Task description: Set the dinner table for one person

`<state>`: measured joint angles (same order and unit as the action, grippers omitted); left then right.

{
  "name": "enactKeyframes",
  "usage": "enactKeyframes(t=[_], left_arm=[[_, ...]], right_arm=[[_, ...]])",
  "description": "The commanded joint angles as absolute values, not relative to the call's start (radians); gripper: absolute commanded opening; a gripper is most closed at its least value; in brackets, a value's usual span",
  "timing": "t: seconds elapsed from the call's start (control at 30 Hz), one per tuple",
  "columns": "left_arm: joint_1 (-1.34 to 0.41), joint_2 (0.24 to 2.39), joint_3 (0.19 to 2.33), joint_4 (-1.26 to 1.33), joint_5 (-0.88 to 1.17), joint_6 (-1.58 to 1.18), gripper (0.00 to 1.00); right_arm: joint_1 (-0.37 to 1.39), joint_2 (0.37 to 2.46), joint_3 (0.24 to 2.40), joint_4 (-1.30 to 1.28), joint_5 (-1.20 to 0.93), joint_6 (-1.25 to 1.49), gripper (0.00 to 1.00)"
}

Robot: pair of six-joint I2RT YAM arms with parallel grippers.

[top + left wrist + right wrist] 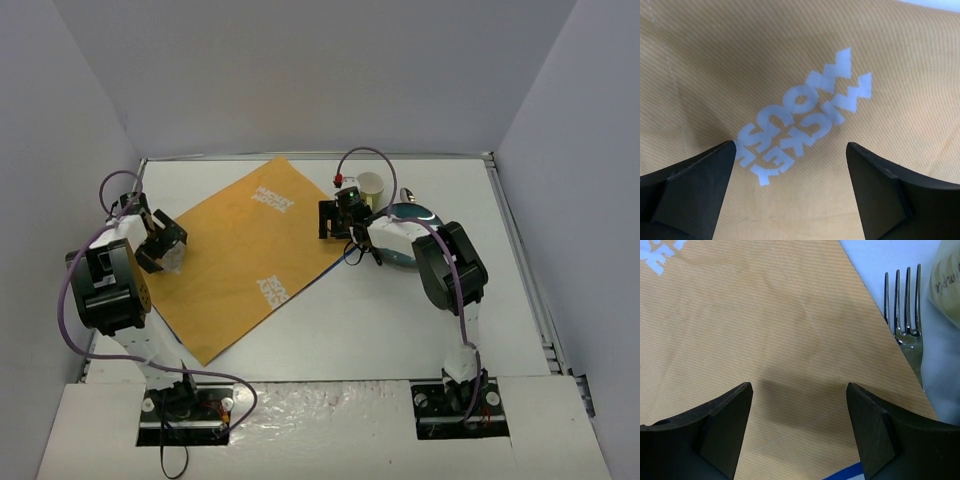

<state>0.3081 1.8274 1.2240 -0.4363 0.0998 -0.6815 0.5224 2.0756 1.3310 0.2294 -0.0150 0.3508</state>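
Note:
The dinner table [330, 330] is a large white tabletop. An orange placemat [240, 250] with white lettering lies on it at an angle. My left gripper [160, 245] is open and empty over the placemat's left edge; in the left wrist view the gripper [790, 145] hangs above the lettering [805, 117]. My right gripper [335, 220] is open and empty over the placemat's right corner; it also shows in the right wrist view [799, 385]. A metal fork [903, 320] lies just off that corner, next to a pale cup [947, 280].
The pale cup [372, 185] stands at the back, right of the placemat. A round teal plate [418, 214] lies beside it, partly hidden by my right arm. White walls close in the table on three sides.

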Motion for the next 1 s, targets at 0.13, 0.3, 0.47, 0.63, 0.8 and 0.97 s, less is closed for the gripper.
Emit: enactKeyframes(t=[0.13, 0.3, 0.47, 0.63, 0.8, 0.97], left_arm=[[0.18, 1.462, 1.214, -0.621, 0.073, -0.553, 0.96], [0.064, 1.258, 1.083, -0.729, -0.019, -0.591, 0.97], [0.064, 1.121, 0.933, -0.743, -0.079, -0.642, 0.97], [0.088, 1.101, 0.994, -0.766, -0.078, -0.628, 0.97], [0.152, 1.143, 1.198, -0.839, -0.079, -0.572, 0.97], [0.203, 1.189, 1.424, -0.931, -0.035, -0.517, 0.97]], right_arm=[[0.544, 1.825, 1.355, 0.172, -0.054, 0.25, 0.74], [0.586, 1.689, 1.285, 0.143, -0.089, 0.16, 0.85], [0.704, 1.636, 1.22, 0.101, -0.152, 0.002, 0.9], [0.833, 1.63, 1.171, 0.101, -0.252, -0.149, 0.91], [0.977, 1.709, 1.221, 0.106, -0.276, -0.243, 0.88], [1.111, 1.828, 1.314, 0.116, -0.266, -0.284, 0.85]])
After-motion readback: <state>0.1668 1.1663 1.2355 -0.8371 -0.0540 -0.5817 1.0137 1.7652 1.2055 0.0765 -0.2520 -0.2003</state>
